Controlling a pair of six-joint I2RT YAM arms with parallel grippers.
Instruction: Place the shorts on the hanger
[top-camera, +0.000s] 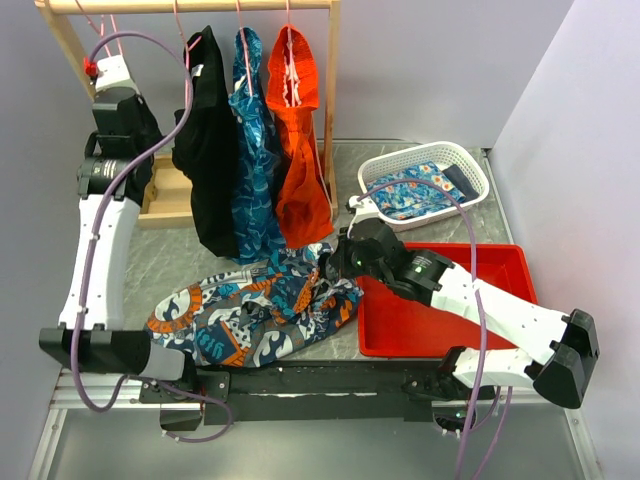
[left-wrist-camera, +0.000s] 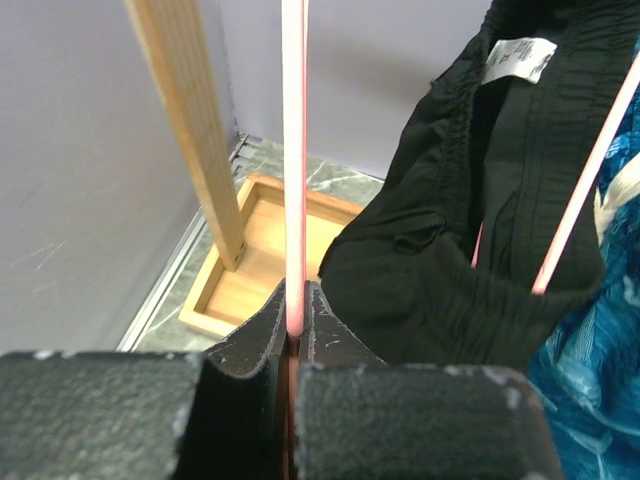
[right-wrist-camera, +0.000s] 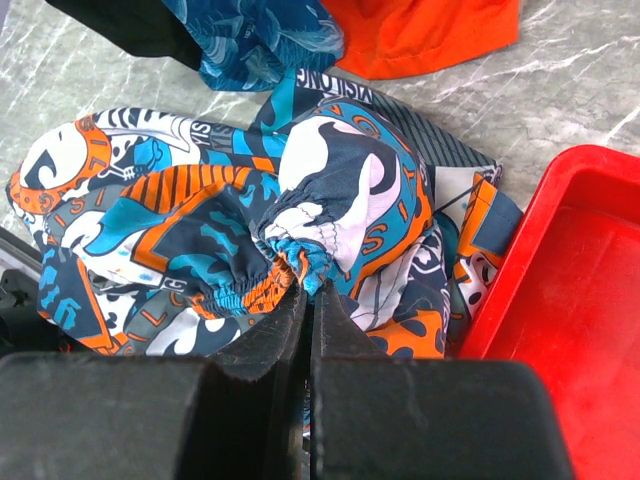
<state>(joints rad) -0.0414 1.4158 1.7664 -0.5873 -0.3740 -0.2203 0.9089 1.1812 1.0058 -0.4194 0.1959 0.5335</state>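
The shorts (top-camera: 250, 310), printed in navy, white and orange, lie crumpled on the table in front of the rack; they also fill the right wrist view (right-wrist-camera: 190, 220). My right gripper (top-camera: 336, 262) is shut on their elastic waistband and lifts that fold a little; the pinch shows in its own view (right-wrist-camera: 308, 292). My left gripper (top-camera: 108, 72) is raised at the rack's left end, shut on a thin pink wire of the hanger (left-wrist-camera: 293, 150), which runs straight up from between the fingers (left-wrist-camera: 295, 318). In the top view the hanger (top-camera: 100, 35) hangs from the rail.
A wooden rack (top-camera: 190, 6) with a tray base (left-wrist-camera: 250, 260) holds black (top-camera: 205, 150), teal (top-camera: 252, 150) and orange (top-camera: 298, 150) garments on pink hangers. A white basket (top-camera: 470, 165) with floral cloth stands at the back right. A red tray (top-camera: 490, 265) lies under my right arm.
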